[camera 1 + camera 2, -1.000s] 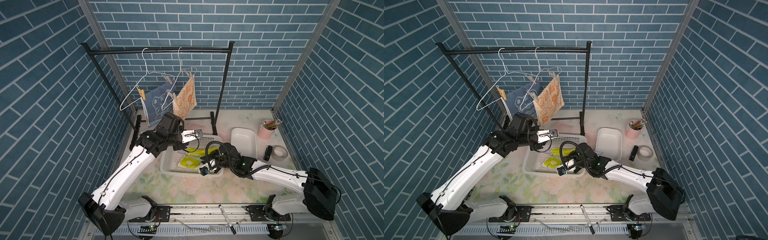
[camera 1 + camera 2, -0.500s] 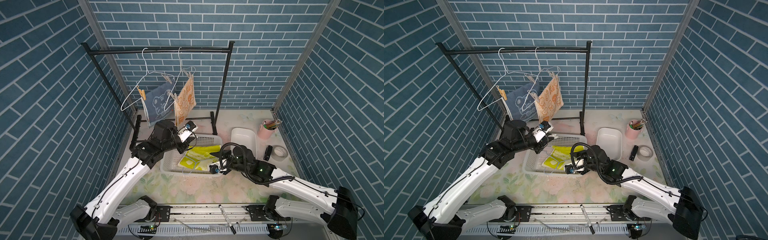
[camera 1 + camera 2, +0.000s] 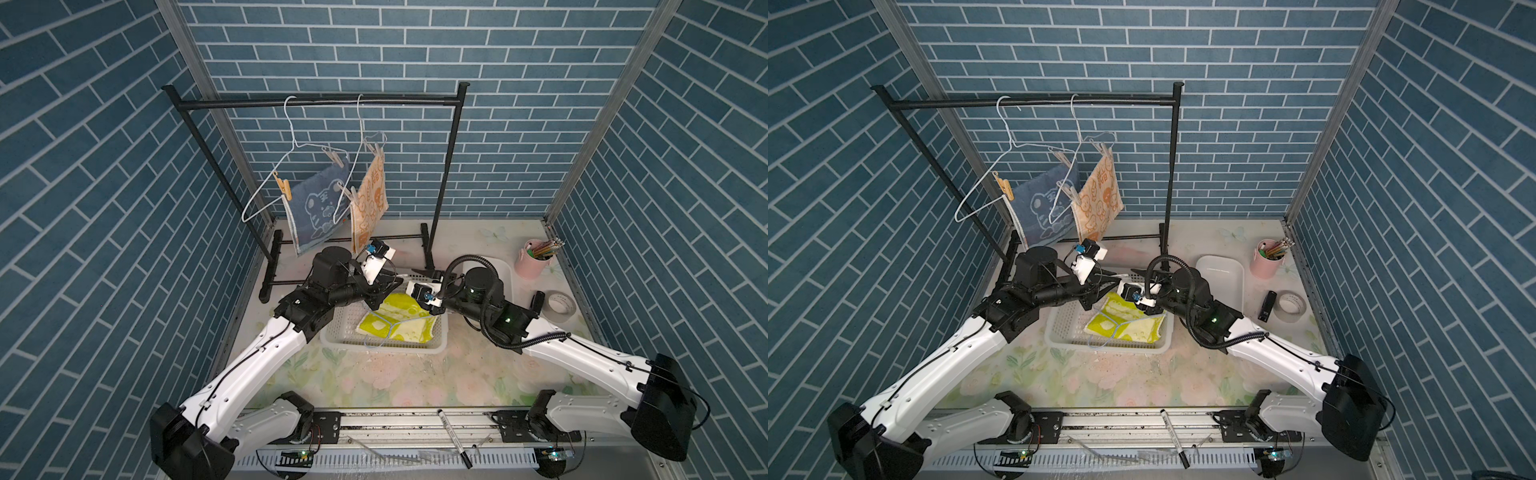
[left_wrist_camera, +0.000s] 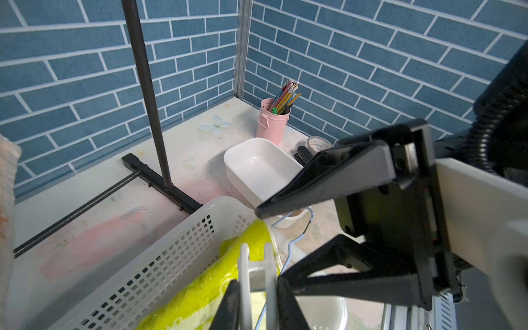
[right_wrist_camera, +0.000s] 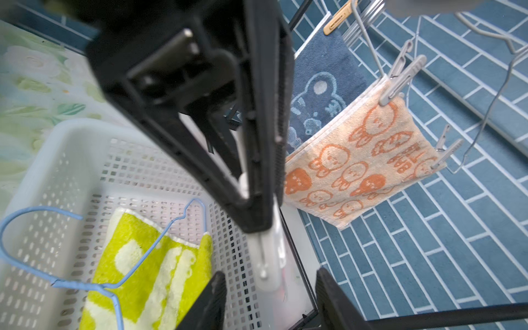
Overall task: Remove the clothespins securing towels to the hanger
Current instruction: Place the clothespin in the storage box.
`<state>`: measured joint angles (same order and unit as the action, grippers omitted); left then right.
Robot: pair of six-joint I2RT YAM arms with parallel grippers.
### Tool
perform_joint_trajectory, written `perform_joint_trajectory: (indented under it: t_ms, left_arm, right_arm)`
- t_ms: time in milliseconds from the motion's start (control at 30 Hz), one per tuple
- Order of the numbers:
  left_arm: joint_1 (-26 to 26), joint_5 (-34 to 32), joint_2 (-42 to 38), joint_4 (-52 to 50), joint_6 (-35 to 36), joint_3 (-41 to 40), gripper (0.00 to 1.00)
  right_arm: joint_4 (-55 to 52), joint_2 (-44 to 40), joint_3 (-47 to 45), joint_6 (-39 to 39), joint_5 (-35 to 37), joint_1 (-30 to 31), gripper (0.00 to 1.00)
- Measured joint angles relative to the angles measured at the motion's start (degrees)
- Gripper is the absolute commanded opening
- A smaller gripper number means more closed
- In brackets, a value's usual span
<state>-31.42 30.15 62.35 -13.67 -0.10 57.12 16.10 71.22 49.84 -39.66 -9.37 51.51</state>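
Note:
My left gripper [image 4: 257,283] is shut on a white clothespin [image 4: 257,268], held over the far right corner of the basket [image 3: 340,328]. My right gripper [image 5: 270,275] faces it, open, and the clothespin's free end [image 5: 265,265] points into the gap without touching its fingers [image 5: 208,303]. In both top views the two grippers meet tip to tip [image 3: 405,282]. The blue tiger towel [image 3: 316,208] and orange bunny towel [image 3: 370,203] hang on wire hangers by a tan clothespin [image 3: 284,187] and pale ones [image 3: 337,158] [image 3: 348,194] [image 3: 374,148]. The yellow-green towel [image 3: 399,320] lies in the basket under a blue hanger [image 5: 128,268].
The black rack [image 3: 316,102] stands at the back, its right post [image 4: 148,94] close behind the basket. A white tray [image 3: 505,266], a pink cup of pencils [image 3: 534,259], a tape roll [image 3: 559,301] and a black stapler [image 3: 537,299] sit at the right. A marker [image 3: 453,432] lies on the front rail.
My right gripper rose from the basket's front rim, moved back to meet the left gripper, and its jaws opened wider. The left gripper swung a little right and lower with the clothespin.

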Motion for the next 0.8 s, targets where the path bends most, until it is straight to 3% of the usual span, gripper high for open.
perform_joint_trajectory:
  t_ms: [333, 400, 467, 667, 800]
  left_arm:
    - [0.0, 1.77, 0.02, 1.4, -1.25, -0.15, 0.0]
    - [0.02, 1.95, 0.04, 1.99, -1.75, -0.15, 0.04]
    - [0.07, 2.05, 0.07, 2.49, -2.49, -0.15, 0.13]
    - [0.09, 2.8, 0.24, 4.48, -4.15, -0.42, 0.54]
    - [0.17, 2.6, 0.02, 7.15, -5.18, -1.4, 0.67]
  right_arm:
    - [2.78, 2.93, 0.48, 2.21, -2.25, -0.44, 0.24]
    - [3.17, 2.93, 0.48, 2.25, -2.43, -0.46, 0.18]
    - [3.26, 2.95, 0.48, 2.08, -2.19, -0.46, 0.14]
    - [3.67, 2.89, 0.44, 2.25, -1.68, -0.46, 0.08]
    - [3.21, 1.9, -0.42, 2.4, -0.22, -0.46, 0.06]
